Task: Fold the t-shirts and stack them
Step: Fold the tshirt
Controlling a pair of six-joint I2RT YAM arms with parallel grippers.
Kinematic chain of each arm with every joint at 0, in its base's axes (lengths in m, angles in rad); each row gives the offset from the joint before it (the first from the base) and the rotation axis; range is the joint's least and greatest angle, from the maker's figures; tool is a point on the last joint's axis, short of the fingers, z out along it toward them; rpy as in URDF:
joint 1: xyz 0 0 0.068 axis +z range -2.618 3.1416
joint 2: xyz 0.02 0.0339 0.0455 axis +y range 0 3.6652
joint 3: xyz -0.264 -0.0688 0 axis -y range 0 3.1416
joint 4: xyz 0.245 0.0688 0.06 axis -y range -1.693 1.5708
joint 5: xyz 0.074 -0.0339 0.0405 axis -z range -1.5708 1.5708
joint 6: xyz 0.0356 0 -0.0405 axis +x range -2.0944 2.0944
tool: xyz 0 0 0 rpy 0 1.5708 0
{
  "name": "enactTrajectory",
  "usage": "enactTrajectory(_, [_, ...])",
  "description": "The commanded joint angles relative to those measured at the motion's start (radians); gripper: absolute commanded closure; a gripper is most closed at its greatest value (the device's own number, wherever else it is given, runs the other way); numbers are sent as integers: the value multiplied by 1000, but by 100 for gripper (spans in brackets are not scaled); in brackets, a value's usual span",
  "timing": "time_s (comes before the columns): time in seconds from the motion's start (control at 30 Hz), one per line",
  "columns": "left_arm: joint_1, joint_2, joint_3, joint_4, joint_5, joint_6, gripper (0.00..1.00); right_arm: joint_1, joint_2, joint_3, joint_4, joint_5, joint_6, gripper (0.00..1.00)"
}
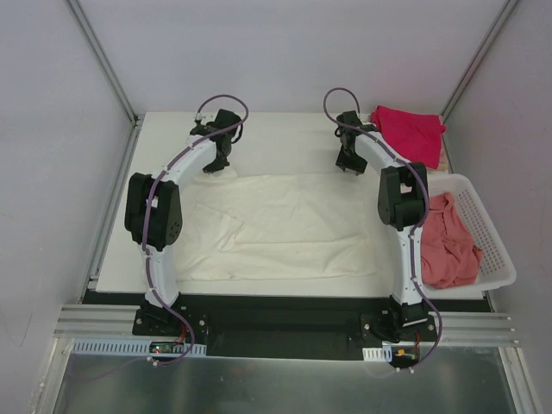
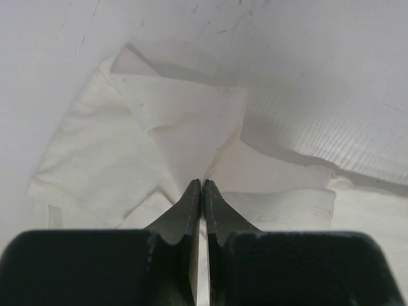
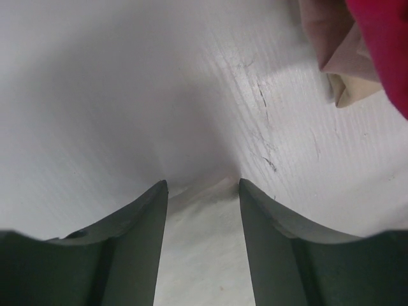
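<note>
The cream t-shirt (image 1: 293,228) lies spread across the white table (image 1: 285,134) (pale walls close it in). A magenta-red t-shirt (image 1: 410,129) sits in the far right corner, and a salmon-pink t-shirt (image 1: 448,246) fills the white basket (image 1: 490,235). The left gripper (image 2: 201,185) pinches the cream t-shirt's far edge, fingers together. The right gripper (image 3: 203,185) straddles that edge, fingers apart.

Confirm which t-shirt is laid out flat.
The cream t-shirt, spread mid-table. The magenta one is folded at the far corner; the salmon one sits in the basket.
</note>
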Motion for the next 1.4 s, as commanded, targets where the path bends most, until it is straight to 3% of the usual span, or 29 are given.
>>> enactTrajectory(0.0, [-14, -82, -41, -8, -48, -42, 100, 4, -43, -65, -24, 2, 15, 49])
enactTrajectory(0.13, [-20, -107, -72, -8, -53, -54, 100, 5, -81, -123, -6, 37, 13, 59])
enactTrajectory(0.27, [-32, -130, -99, -9, -65, -63, 100, 5, -90, -119, 2, 31, -13, 85])
enactTrajectory(0.4, [-37, -164, -128, -8, -68, -74, 100, 15, -113, -125, 29, 11, -53, 98])
enactTrajectory(0.97, [-94, -473, -432, -9, -93, -174, 100, 82, -532, -592, 191, -18, -134, 99])
enactTrajectory(1.37, [-152, -748, -678, -48, -85, -309, 100, 125, -747, -772, 188, -98, -165, 99])
